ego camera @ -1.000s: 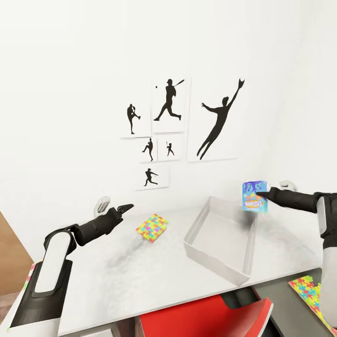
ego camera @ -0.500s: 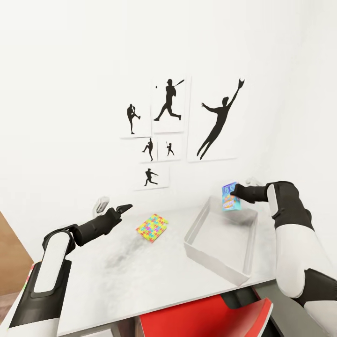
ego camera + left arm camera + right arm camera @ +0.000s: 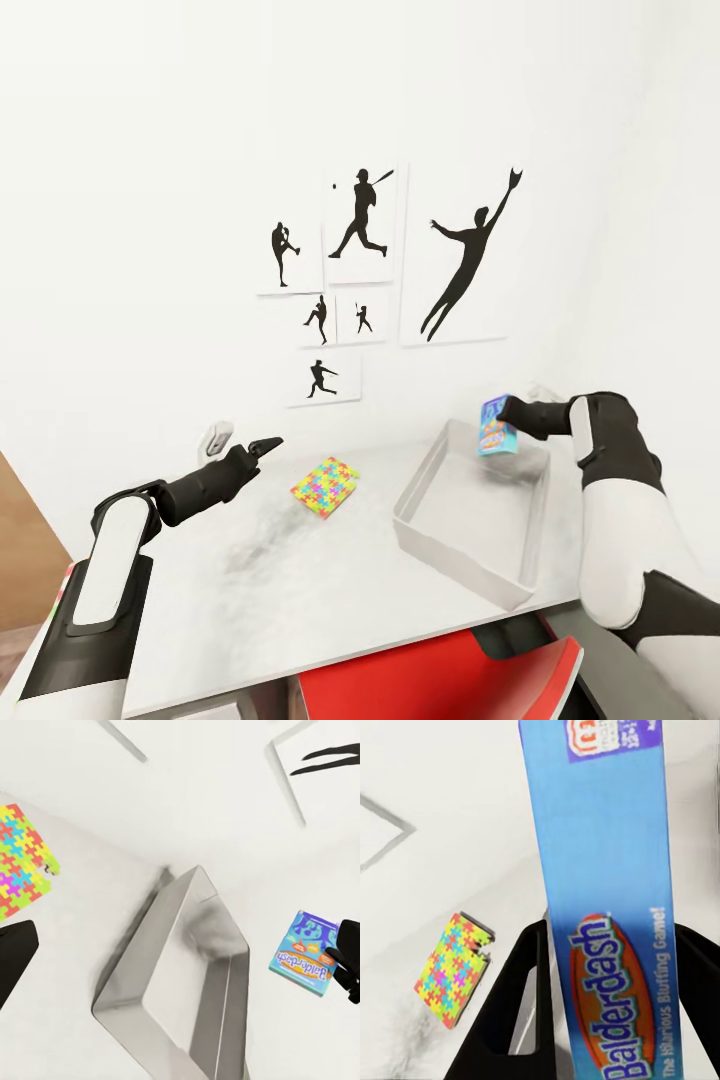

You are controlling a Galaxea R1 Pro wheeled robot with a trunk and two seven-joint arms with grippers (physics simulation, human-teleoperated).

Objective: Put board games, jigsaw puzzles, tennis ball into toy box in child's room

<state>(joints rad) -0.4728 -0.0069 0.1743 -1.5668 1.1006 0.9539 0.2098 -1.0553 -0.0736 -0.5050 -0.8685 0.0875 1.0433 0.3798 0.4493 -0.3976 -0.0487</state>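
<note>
My right gripper [image 3: 508, 411] is shut on the small blue "Balderdash" board game [image 3: 496, 425], holding it upright in the air over the far end of the toy box [image 3: 458, 575]. The right wrist view shows the board game [image 3: 607, 907] clamped between two black fingers [image 3: 510, 1012]. The grey toy box [image 3: 161, 945] sits on the light grey table [image 3: 300, 590], with nothing visible inside it. One jigsaw puzzle [image 3: 324, 487] lies flat on the table left of the box. My left gripper [image 3: 246, 440] hovers open above the table, left of the jigsaw puzzle [image 3: 19, 859].
Black baseball-player prints [image 3: 360, 215] hang on the white wall behind the table. A red chair [image 3: 440, 680] is tucked under the table's near edge. Wood floor [image 3: 25, 560] shows at the far left.
My right arm has swung left and pulled in, carrying the blue board game from beyond the toy box's right rim to over its far end. The left arm has stayed put.
</note>
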